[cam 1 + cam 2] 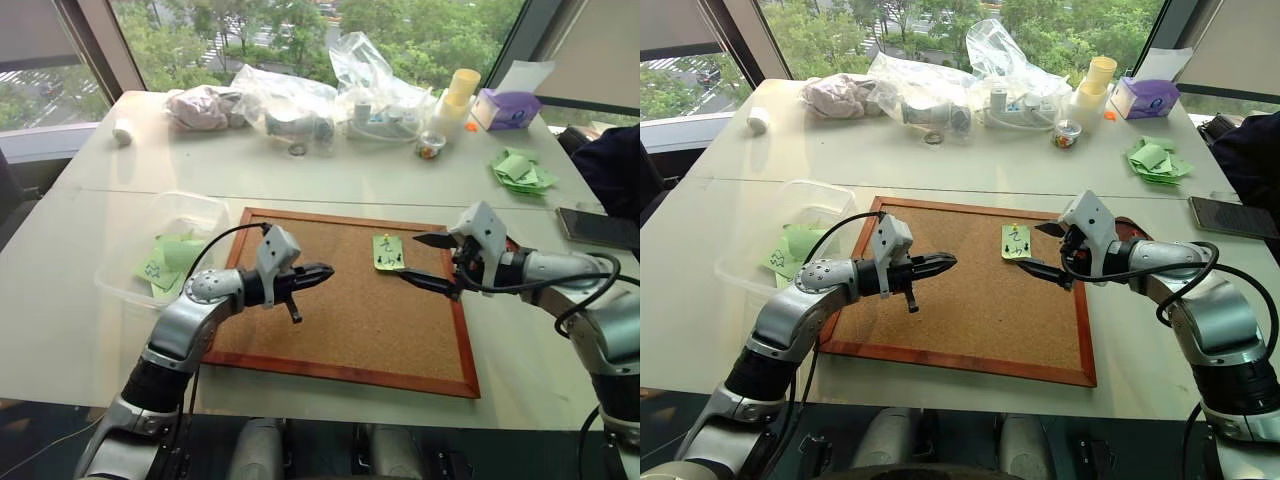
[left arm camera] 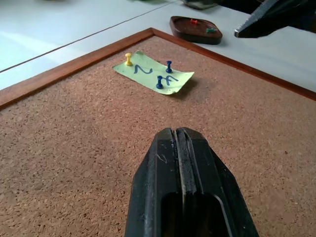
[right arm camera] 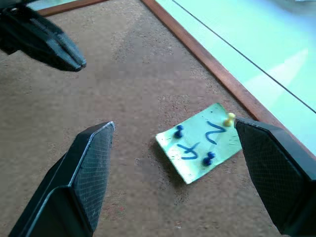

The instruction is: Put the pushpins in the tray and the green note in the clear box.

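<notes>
Cork filled most of what I saw: the wood-framed cork board (image 1: 350, 310) lay flat on the white table (image 1: 90, 300), and the green note (image 1: 388, 251) was pinned to it near the far edge, towards my right. Three pushpins held it, a yellow pushpin (image 2: 128, 59) at the middle of its far edge and two blue pushpins (image 2: 169, 66) along the other sides, with blue handwriting between them. My left gripper (image 1: 322, 272) hovered above the middle of the board with its two black fingers pressed tight together, gripping nothing, its tip pointing towards the note but well short of it. My right gripper (image 1: 432, 262) had its fingers spread wide just beside the note, one on either side of it in the wrist view, not touching the paper. The tray (image 2: 195, 29) sat on the table just beyond the board's right-hand frame, with a red pin (image 2: 194, 21) and a green pin (image 2: 211, 30) lying in it. Off the board's left side stood the clear box (image 1: 190, 215), holding a few green notes (image 1: 165, 262).
</notes>
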Robot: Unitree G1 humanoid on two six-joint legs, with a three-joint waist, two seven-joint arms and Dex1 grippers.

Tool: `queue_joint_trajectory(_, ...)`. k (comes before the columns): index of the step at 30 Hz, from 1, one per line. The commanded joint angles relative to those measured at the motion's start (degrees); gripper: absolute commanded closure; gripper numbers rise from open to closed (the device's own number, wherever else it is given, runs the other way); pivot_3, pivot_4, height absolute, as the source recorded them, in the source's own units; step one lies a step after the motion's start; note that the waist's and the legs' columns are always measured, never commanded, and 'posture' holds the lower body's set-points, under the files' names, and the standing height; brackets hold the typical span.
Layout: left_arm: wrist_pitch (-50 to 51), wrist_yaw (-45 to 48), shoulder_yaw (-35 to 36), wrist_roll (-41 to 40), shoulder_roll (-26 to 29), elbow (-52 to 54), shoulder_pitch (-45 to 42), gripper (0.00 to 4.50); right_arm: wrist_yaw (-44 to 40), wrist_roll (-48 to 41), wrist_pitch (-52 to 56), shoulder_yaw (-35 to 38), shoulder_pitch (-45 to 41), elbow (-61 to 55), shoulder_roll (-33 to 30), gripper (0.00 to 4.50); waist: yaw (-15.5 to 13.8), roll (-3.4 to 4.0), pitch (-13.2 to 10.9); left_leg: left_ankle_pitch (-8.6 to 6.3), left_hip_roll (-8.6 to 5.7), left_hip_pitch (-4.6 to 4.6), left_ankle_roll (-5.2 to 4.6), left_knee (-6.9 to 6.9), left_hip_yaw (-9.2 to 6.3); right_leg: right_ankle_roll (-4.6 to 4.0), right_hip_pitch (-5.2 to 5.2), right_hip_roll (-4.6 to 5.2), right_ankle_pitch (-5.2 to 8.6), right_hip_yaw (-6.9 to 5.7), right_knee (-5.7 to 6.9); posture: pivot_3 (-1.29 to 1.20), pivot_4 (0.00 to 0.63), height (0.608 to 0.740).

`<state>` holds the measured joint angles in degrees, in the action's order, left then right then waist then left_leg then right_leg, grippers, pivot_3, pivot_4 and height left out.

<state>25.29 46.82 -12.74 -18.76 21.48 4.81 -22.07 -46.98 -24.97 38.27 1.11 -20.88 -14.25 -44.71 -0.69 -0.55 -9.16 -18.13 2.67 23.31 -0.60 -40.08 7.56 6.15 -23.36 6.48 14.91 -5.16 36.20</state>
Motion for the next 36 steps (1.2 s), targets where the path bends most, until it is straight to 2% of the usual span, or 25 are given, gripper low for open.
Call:
queue_joint_trajectory(1,-4.6,-1.4,-1.8,3.1,-2.9,-4.6,-0.2,4.47,3.2,4.2,-2.0,-2.7,-4.8,6.2,3.5,0.47,0.1,0.02,0.0,0.0,0.0,0.0,0.0,0.0,0.02,0.0,-0.01,-0.01,0.0,0.0,0.0,0.0,0.15,0.74)
queue_joint_trajectory(5,-7.4,-1.9,-2.3,5.1,-4.7,-9.0,1.2,4.47,5.8,7.9,-4.7,-5.2,-11.9,17.0,9.8,0.47,0.2,0.06,0.0,0.01,0.01,0.01,0.01,0.01,0.11,0.0,-0.02,-0.03,0.0,0.0,0.02,0.0,0.15,0.74)
queue_joint_trajectory(12,-8.7,-2.4,-2.2,6.4,-5.2,-9.5,2.7,4.47,7.8,13.3,-9.0,-7.3,-17.3,29.0,14.2,0.47,0.1,0.2,0.1,0.01,0.01,-0.01,0.01,0.01,0.12,0.0,0.02,0.0,0.0,0.0,0.01,0.0,0.15,0.74)
queue_joint_trajectory(21,-8.7,-3.2,-1.8,6.7,-4.9,-8.5,3.6,4.47,6.1,15.2,-10.3,-7.6,-16.2,30.1,15.2,0.47,0.5,0.44,0.3,0.01,0.03,-0.04,0.02,0.02,0.13,0.0,0.03,0.0,0.0,0.0,0.03,0.0,0.15,0.74)
queue_joint_trajectory(24,-8.7,-3.2,-1.8,6.8,-4.8,-8.5,3.6,4.5,6.5,16.2,-11.1,-7.8,-16.2,31.2,15.7,1.32,0.6,0.49,0.3,0.01,0.03,-0.04,0.02,0.02,0.13,0.0,0.03,0.0,0.0,0.0,0.03,0.0,0.15,0.74)
queue_joint_trajectory(26,-8.7,-3.2,-1.8,6.8,-4.7,-8.4,3.7,4.5,6.6,16.7,-11.3,-7.9,-16.1,31.3,16.0,2.49,0.7,0.53,0.3,0.01,0.03,-0.04,0.02,0.02,0.13,0.0,0.03,0.0,0.0,0.0,0.03,0.0,0.15,0.74)
queue_joint_trajectory(29,-8.5,-3.2,-1.9,6.8,-4.6,-8.2,3.8,4.5,6.2,17.4,-11.3,-8.1,-15.9,30.9,16.1,3.75,0.9,0.56,0.3,0.01,0.03,-0.04,0.02,0.02,0.12,0.0,0.03,0.0,0.0,0.0,0.03,0.0,0.15,0.74)
queue_joint_trajectory(30,-8.5,-3.2,-1.8,6.8,-4.6,-8.2,3.9,4.5,5.9,17.3,-11.0,-8.0,-15.6,30.1,16.0,4.3,1.1,0.56,0.3,0.01,0.03,-0.04,0.02,0.02,0.12,0.0,0.04,0.0,0.0,-0.01,0.03,0.0,0.15,0.74)
queue_joint_trajectory(31,-8.4,-3.2,-1.8,6.8,-4.5,-8.3,4.0,4.5,5.5,17.2,-10.8,-8.0,-15.4,29.2,15.8,4.47,1.2,0.58,0.3,0.01,0.03,-0.04,0.02,0.02,0.12,0.0,0.04,0.0,0.0,0.0,0.03,0.0,0.15,0.74)
queue_joint_trajectory(36,-8.1,-3.2,-1.8,6.9,-4.4,-8.4,4.3,4.5,5.6,16.8,-9.3,-6.5,-14.9,24.3,14.1,4.47,1.3,0.61,0.4,0.01,0.03,-0.05,0.02,0.03,0.1,0.01,0.05,0.0,0.0,0.0,0.03,0.0,0.15,0.74)
